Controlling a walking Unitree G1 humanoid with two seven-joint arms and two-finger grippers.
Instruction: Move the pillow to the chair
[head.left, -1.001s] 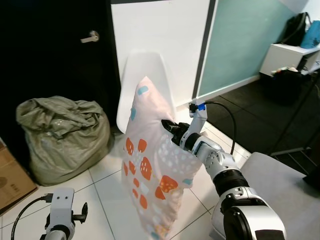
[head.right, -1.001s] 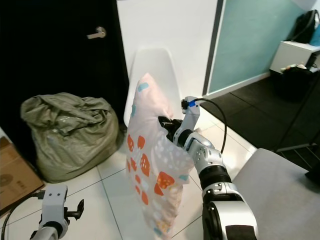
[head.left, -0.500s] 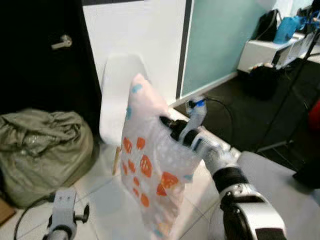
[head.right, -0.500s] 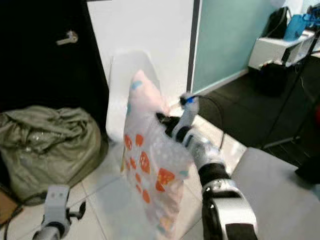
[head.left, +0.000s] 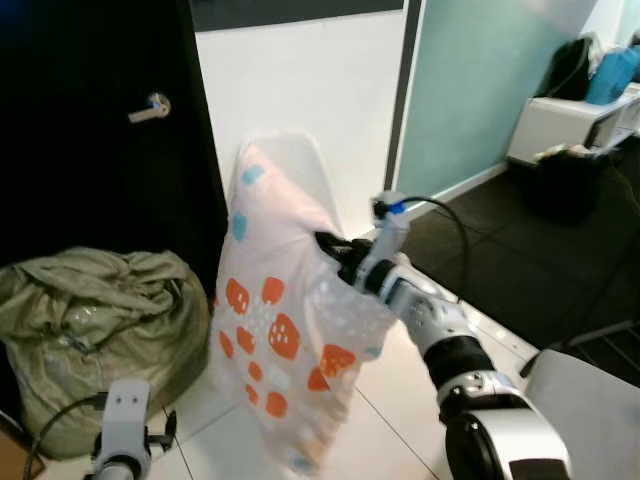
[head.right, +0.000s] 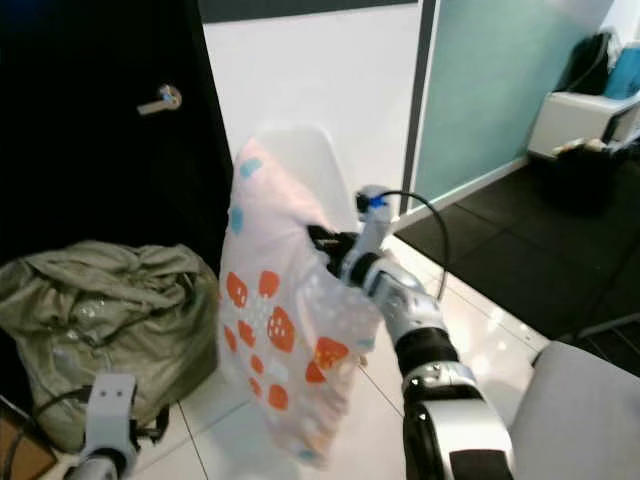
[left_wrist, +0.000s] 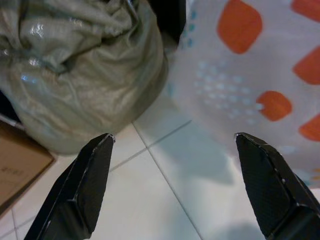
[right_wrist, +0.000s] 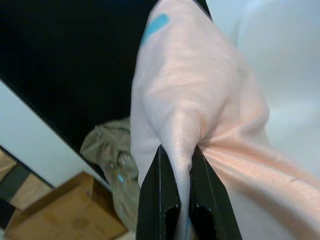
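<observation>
A pale pink pillow (head.left: 275, 330) with orange and blue patches hangs upright in the air above the tiled floor. My right gripper (head.left: 335, 250) is shut on a fold of the pillow's side edge, its arm stretched forward; in the right wrist view the fingers (right_wrist: 159, 200) pinch the fabric (right_wrist: 185, 125). Right behind the pillow stands a white chair (head.left: 300, 175), its backrest against the wall and partly hidden by the pillow. My left gripper (left_wrist: 172, 180) hangs low and open over the floor, with nothing between its fingers and the pillow's lower part beside it.
A bulging olive-green sack (head.left: 95, 325) lies on the floor left of the chair, against a black door (head.left: 100, 120). A brown cardboard box (left_wrist: 20, 160) lies near it. A grey cushioned seat (head.left: 590, 400) is at the lower right. Dark flooring, a white cabinet (head.left: 565, 120) and bags lie far right.
The view has swung and moved closer to the chair. The pillow, still held by my right gripper, now hangs directly in front of the chair's backrest.
</observation>
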